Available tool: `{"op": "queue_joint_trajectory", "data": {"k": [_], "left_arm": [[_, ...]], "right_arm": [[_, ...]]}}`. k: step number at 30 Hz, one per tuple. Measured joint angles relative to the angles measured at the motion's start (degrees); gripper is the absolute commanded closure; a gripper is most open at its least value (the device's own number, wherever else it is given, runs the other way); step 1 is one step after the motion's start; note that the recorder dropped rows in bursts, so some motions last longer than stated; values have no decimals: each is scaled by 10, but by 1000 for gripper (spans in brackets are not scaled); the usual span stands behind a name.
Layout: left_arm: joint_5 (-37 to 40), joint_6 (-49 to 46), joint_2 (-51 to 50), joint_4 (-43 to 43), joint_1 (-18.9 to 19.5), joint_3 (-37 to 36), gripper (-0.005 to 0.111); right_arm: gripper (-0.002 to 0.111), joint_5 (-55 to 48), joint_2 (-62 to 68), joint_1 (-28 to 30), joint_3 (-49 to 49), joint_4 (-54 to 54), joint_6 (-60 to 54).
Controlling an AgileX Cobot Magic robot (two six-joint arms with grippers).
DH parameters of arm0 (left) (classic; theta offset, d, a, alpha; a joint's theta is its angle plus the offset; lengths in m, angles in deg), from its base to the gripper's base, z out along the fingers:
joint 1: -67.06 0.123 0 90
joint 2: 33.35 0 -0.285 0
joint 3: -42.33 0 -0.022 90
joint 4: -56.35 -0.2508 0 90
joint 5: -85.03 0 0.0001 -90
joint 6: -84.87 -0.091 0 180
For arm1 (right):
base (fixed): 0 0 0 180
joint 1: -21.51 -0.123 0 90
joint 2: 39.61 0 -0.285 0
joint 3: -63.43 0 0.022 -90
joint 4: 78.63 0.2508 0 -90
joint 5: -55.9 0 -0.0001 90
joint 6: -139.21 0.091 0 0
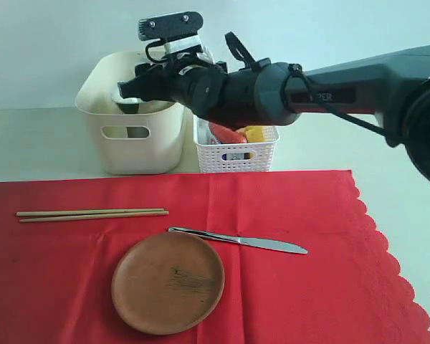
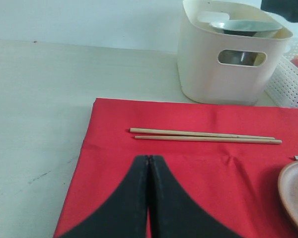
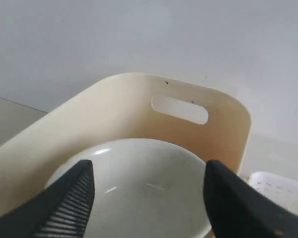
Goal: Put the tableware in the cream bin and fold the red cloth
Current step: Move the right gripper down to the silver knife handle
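The right gripper point(image 3: 149, 171) hangs over the tall cream-coloured smooth plastic bin point(image 1: 132, 147), which stands on the pale counter point(image 1: 36, 143) just beyond the far edge of the large bright red cloth point(image 1: 308, 287). This gripper is released, its two fingers spread wide and grasping nothing. Below them the round pale green bowl point(image 3: 139, 193) sits inside the bin, its rim close under the bin's rim. Just beside the bin, toward the counter's right, stands a small white lattice-sided basket point(image 1: 236, 154) with red and yellow items in it (too hidden to name). The left gripper point(image 2: 149, 163) is clenched, its black fingers pressed together on nothing, above the cloth's near left part. On the cloth, the pair of pale wooden chopsticks point(image 1: 92, 213) lies side by side near its left edge, parallel to its far edge. The round brown plate point(image 1: 168, 282) rests toward the cloth's near edge, around the middle. The slim silver knife point(image 1: 240, 240) lies just beyond the plate, its handle end at the plate's far rim (touching or not, I cannot tell) and its blade pointing toward the scalloped right edge.
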Motion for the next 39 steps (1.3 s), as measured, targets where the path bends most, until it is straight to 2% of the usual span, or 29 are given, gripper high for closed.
{"op": "queue_joint_trajectory", "data": {"k": [6, 12, 20, 21, 30, 33, 39], "left_arm": [[0, 0, 0, 0, 0, 0, 107], [0, 0, 0, 0, 0, 0, 107], [0, 0, 0, 0, 0, 0, 107], [0, 0, 0, 0, 0, 0, 107], [0, 0, 0, 0, 0, 0, 107], [0, 0, 0, 0, 0, 0, 107], [0, 0, 0, 0, 0, 0, 107]], "right_arm": [[46, -66, -50, 0, 0, 1, 0], [46, -175, -105, 0, -1, 1, 0], [46, -360, -174, 0, -2, 1, 0], [46, -407, -190, 0, -2, 1, 0], [52, -595, -228, 0, -2, 0, 4], [52, -624, -232, 0, 6, -1, 8], [52, -655, -242, 0, 99, -11, 3]]}}
